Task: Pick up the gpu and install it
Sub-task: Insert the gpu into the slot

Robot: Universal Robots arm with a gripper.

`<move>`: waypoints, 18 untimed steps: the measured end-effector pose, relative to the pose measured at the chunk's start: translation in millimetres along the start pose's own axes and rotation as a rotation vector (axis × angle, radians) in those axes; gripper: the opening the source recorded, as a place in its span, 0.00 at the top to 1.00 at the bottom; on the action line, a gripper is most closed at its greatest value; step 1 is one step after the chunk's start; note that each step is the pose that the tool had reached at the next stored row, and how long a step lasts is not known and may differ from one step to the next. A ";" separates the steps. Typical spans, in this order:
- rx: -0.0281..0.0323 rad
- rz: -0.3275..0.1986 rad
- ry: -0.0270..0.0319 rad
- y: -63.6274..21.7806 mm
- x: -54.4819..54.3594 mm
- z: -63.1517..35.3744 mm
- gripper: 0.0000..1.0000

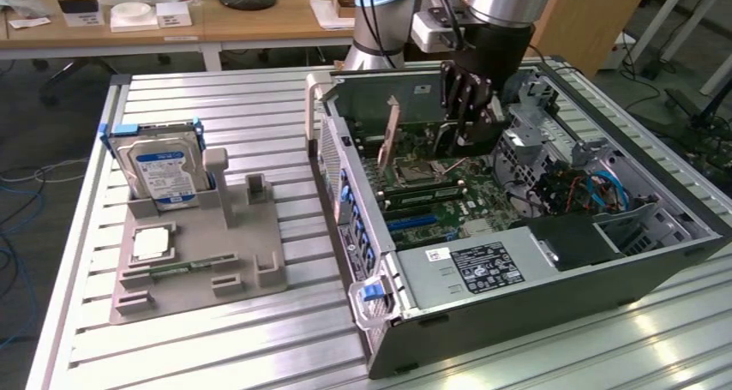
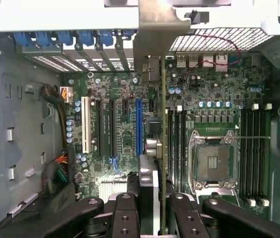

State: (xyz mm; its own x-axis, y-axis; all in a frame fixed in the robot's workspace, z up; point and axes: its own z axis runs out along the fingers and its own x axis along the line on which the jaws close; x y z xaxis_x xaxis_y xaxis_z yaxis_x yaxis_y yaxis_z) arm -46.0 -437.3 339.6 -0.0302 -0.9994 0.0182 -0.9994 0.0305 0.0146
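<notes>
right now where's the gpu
The gpu stands upright inside the open computer case, over the motherboard; in the exterior view it is just left of the gripper.

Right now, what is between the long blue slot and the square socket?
In the wrist view: the gpu, edge-on in the gripper, and black memory slots, between the blue slot and the socket.

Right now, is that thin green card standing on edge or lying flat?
On edge: the thin green circuit card stands upright inside the open computer case, above the motherboard.
</notes>
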 end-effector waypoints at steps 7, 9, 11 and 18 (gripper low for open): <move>-0.0001 0.000 -0.0007 -0.1 0.3 4.0 0.72; -0.0001 0.000 -0.0049 -0.1 0.3 4.4 0.72; -0.0001 0.000 -0.0058 -0.1 0.2 5.7 0.72; 0.0112 0.000 -0.0060 -0.3 0.1 11.6 0.72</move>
State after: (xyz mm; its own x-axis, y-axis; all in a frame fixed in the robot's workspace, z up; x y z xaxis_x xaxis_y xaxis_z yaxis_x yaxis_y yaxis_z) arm -45.8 -437.7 328.0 -0.0302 -0.9995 0.0123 -0.9995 0.0302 0.0034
